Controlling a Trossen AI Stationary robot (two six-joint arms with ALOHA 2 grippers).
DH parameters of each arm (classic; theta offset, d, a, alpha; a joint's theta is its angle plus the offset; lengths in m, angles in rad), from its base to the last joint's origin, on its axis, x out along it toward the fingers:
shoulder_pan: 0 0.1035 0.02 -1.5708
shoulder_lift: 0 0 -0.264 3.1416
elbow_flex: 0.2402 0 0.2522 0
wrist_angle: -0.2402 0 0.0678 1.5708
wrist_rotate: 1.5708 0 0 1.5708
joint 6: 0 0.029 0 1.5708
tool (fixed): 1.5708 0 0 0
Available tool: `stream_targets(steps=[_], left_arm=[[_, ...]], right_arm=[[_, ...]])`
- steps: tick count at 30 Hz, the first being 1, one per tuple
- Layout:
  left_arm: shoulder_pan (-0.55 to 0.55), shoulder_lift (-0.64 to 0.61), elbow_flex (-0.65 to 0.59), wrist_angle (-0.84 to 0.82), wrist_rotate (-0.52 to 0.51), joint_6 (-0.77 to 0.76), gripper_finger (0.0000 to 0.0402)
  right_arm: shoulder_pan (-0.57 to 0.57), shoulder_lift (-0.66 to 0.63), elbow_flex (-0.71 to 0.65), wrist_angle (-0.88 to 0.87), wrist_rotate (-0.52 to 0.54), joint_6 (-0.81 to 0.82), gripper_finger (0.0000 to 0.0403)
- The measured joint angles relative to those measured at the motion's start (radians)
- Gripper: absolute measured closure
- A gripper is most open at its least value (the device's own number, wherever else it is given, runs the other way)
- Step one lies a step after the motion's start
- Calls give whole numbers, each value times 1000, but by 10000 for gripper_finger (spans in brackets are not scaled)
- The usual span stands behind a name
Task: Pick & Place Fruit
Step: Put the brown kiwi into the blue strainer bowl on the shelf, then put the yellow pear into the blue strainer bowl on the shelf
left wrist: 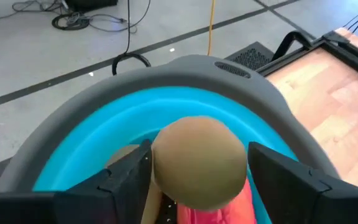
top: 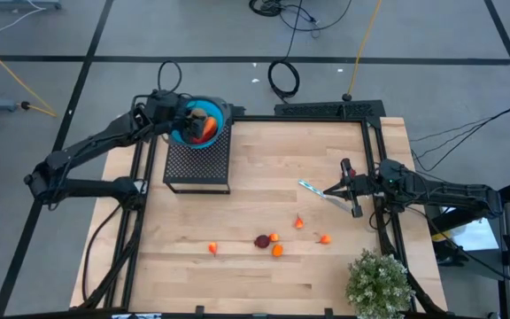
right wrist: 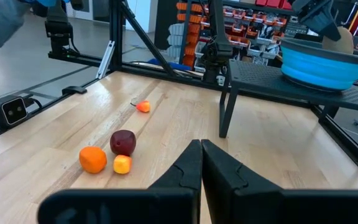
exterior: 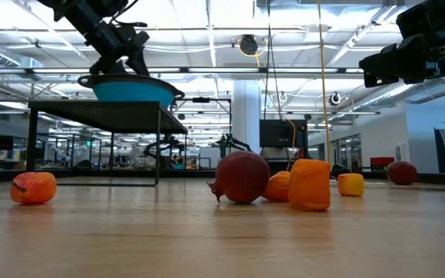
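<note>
Left tool [top: 193,122] over the round blue bowl with grey rim [top: 217,111], atop the black perforated metal stand [top: 197,163] at the far left part of the pale wooden table [top: 264,221]. Fingers [left wrist: 126,177] spread to either side of a brownish-green oval toy fruit [left wrist: 199,160], close beside it; hard to tell from the wrist view whether touching or just apart. Beneath that oval, inside the bowl, a longer red-orange piece [top: 207,127].

Right tool [top: 351,188] well above the right part of the table, fingers [right wrist: 185,171] pressed together, nothing between them. Below its tip, a thin silvery-blue utensil [top: 312,188] flat on the wood.

Loose on the table nearer the front edge: a dark red round toy fruit [top: 261,240], a small orange one [top: 274,237] touching or nearly touching it, a bigger orange one [top: 277,251] just beside. Further small orange pieces apart from that cluster: one to the left [top: 212,249], one toward the right tool [top: 298,222], one further right [top: 325,238]. In the low view, the dark red fruit [exterior: 241,177] in the middle, with an orange blocky piece [exterior: 310,184] just in front at its side.

Bushy green potted plant [top: 379,282] at the front right corner of the table.
</note>
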Motion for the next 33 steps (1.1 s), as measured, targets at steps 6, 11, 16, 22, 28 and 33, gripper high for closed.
stream_targets(steps=[6, 11, 16, 22, 28, 33], left_arm=[[0, -53, 0, 0, 5, 14, 111], [0, -94, 0, 0, 19, -6, 106], [0, -140, 0, -8, 74, -68, 106], [-53, -172, 0, -49, 130, -82, 105], [-201, -173, 0, -33, 132, -59, 105], [-362, -155, 0, 14, 117, -51, 114]], right_arm=[[0, 0, 0, 0, 0, 0, 403], [0, 0, 0, 0, 0, 0, 403], [0, 0, 0, 0, -2, 0, 403], [0, 0, 0, 0, -2, 0, 403], [0, 0, 0, -3, -2, 0, 403], [0, 0, 0, -31, -1, -2, 403]])
